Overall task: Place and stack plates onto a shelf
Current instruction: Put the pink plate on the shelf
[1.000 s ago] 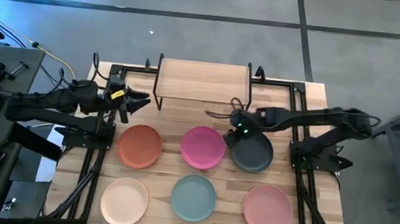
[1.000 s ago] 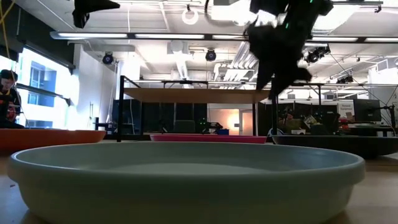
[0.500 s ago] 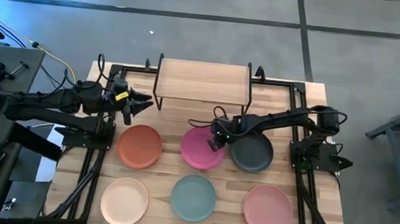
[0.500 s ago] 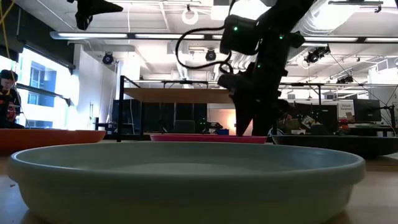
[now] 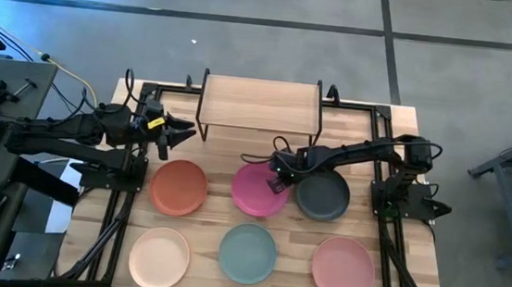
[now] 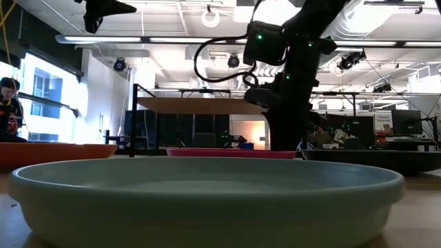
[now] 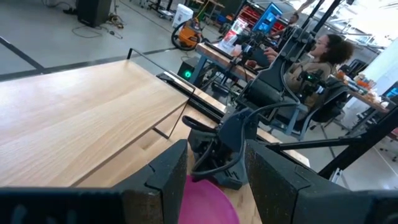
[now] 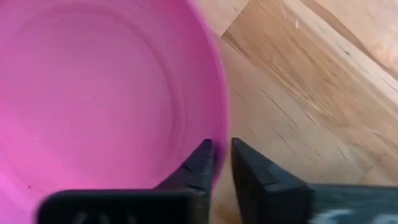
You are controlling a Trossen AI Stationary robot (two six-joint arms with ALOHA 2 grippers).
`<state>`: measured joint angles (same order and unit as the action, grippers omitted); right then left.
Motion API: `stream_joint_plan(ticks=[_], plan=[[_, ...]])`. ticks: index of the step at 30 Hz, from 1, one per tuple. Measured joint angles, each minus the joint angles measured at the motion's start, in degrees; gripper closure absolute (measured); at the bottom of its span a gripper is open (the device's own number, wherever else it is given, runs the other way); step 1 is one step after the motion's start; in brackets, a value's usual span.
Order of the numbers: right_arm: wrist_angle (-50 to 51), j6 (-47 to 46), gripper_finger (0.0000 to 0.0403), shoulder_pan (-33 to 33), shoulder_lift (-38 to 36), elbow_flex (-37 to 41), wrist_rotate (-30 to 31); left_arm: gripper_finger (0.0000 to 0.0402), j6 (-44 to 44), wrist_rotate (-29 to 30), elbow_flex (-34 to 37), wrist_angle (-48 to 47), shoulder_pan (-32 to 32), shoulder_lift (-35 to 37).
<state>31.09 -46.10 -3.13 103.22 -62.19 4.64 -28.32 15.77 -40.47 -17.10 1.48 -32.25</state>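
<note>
Six plates lie on the tabletop: terracotta [image 5: 178,186], magenta [image 5: 254,192] and dark grey [image 5: 324,198] in the far row, cream [image 5: 160,256], teal [image 5: 247,252] and salmon [image 5: 343,269] in the near row. The shelf [image 5: 260,102] stands bare behind them. My right gripper [image 5: 277,175] points steeply down at the magenta plate's far right rim and is shut on it. Up at the far left, over the terracotta plate's far side, my left gripper [image 5: 183,130] hangs open with nothing in it. My right gripper pinches the magenta plate's rim [image 8: 219,134] at its far right side, one finger [image 8: 200,163] inside the plate and the other outside it. The fingers come from above, slanting in from the table's right. The plate lies flat on the table.
The dark grey plate sits close to the right of my right gripper. Black frame rails [image 5: 127,188] run along both table sides. The teal plate [image 6: 207,200] fills the low view's foreground. A person sits at a desk beyond the table [image 7: 323,56].
My right gripper has moved from above the dark grey plate toward the table's left and down to the magenta plate's rim, tipping more steeply downward. Its fingers have shut on the rim. The plate has not moved.
</note>
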Motion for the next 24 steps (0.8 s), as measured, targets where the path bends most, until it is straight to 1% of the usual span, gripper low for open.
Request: stream_joint_plan(ticks=[2, 7, 11, 17, 21, 24], plan=[[-0.05, 0.19, 0.0396, -0.01, 0.00, 0.00, -0.35, 0.0254, -0.02, 0.00, 0.00, 0.21, 0.00, 0.00], [-0.07, 1.77, 0.0398, 0.01, -0.14, 0.00, -2.09, 0.0254, -0.02, 0.00, 0.02, 0.22, 0.00, 0.00], [0.11, 4.51, 0.0401, 0.00, -1.98, 0.02, -5.06, 0.0254, -0.02, -0.32, 0.02, 0.20, 0.00, 0.00], [0.11, 8.72, 0.0402, -0.90, -9.44, 0.02, -7.97, 0.0254, -0.02, -0.42, 0.02, 0.19, 0.00, 0.00], [0.53, 9.28, 0.0402, -2.74, -15.58, 0.02, -9.73, 0.0254, -0.02, -0.42, 0.02, 0.19, 0.00, 0.00], [0.66, 9.24, 0.0402, -4.25, -19.52, 0.00, -9.91, 0.0254, -0.02, -0.42, 0.02, 0.21, 0.00, 0.00]])
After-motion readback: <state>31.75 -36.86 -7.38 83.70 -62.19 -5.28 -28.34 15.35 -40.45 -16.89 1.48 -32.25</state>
